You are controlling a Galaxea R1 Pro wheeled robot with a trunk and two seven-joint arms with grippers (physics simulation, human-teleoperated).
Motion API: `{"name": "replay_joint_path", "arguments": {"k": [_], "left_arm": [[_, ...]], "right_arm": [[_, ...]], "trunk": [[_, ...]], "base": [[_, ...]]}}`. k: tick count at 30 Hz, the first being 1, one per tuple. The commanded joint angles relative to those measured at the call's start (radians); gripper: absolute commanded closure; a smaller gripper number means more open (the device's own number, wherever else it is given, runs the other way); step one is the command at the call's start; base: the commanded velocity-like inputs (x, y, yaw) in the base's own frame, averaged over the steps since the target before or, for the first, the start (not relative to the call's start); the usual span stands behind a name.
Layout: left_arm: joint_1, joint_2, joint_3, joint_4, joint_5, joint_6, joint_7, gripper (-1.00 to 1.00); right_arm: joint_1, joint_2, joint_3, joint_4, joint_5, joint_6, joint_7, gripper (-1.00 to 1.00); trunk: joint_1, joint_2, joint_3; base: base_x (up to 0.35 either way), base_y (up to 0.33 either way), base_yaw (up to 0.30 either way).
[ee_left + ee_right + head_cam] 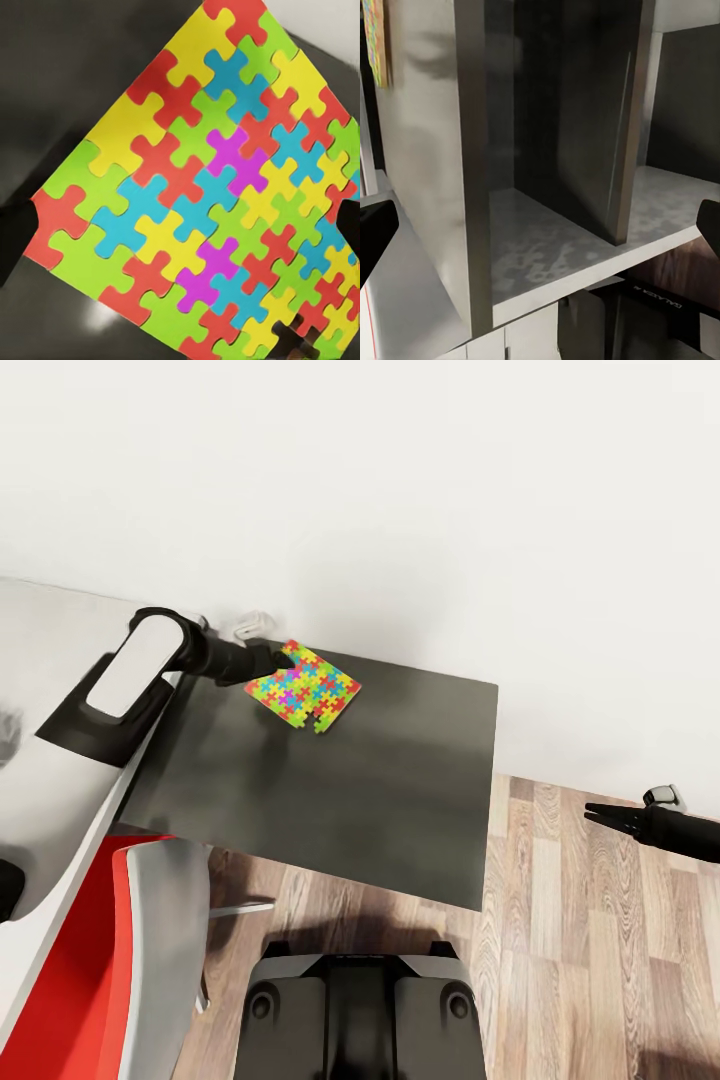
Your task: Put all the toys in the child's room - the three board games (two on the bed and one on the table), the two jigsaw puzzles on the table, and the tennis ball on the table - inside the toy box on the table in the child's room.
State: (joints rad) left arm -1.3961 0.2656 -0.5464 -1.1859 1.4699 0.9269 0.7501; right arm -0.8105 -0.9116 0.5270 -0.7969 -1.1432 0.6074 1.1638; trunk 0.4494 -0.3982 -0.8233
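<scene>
- Far left in the head view: pale grey-white tabletop [40, 650], joined to the lower dark-grey tabletop section [380, 780].
- Below it, a red and grey chair [130, 960] tucked against the tabletop edge.
- Left arm [140, 665] reaching forward and rightward over the seam between the two sections, white-shelled forearm angled up toward the wall, black wrist stretched out nearly level.
- Left end effector [268, 660] at the far-left edge of the jigsaw puzzle [303, 686]; from the head view, cannot tell whether spread or pinching. In the left wrist view, dark finger [15, 236] showing at one edge of the mat and another dark shape at the opposite edge, so apparently spread wide with the mat between.
- Jigsaw puzzle lying flat on the dark-grey section, immediately ahead of the left end effector, near the wall. Turned diamond-wise to the tabletop edges: one corner toward the wall, one toward the robot. Sides look roughly equal, so no clear long axis. Notched edges, pieces in red, yellow, green, blue and magenta.
- Centre bottom: robot's dark base [360, 1010] over the wood-plank floor [560, 920].
- Far right: right arm [680, 830] held out over the floor, well apart from the tabletop, pointing leftward.
- Right end effector [598, 812] with tips drawn to a narrow point in the head view; wrist view shows dark fingers [375, 232] at both sides, spread, nothing between, facing open grey shelving [547, 187].
</scene>
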Motion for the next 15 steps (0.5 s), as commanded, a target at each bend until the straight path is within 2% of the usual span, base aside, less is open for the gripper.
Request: {"name": "replay_joint_path", "arguments": {"k": [1, 8, 15], "left_arm": [[-0.002, 0.000, -0.008, 0.005, -0.001, -0.002, 0.008, -1.00], [-0.007, -0.007, -0.023, 0.045, -0.037, -0.004, -0.008, -1.00], [-0.010, -0.003, -0.027, 0.066, -0.051, -0.005, -0.027, -1.00]], "right_arm": [[-0.003, -0.001, 0.007, 0.001, -0.010, 0.008, 0.001, -1.00], [-0.003, -0.003, 0.007, 0.002, -0.010, 0.008, 0.003, -1.00], [-0.003, -0.003, 0.007, 0.003, -0.011, 0.009, 0.005, -1.00]], "trunk": [[0.001, -0.002, -0.001], [0.001, -0.002, -0.001], [0.001, -0.002, -0.001]], "base": [[0.000, 0.000, 0.000], [0.000, 0.000, 0.000], [0.000, 0.000, 0.000]]}}
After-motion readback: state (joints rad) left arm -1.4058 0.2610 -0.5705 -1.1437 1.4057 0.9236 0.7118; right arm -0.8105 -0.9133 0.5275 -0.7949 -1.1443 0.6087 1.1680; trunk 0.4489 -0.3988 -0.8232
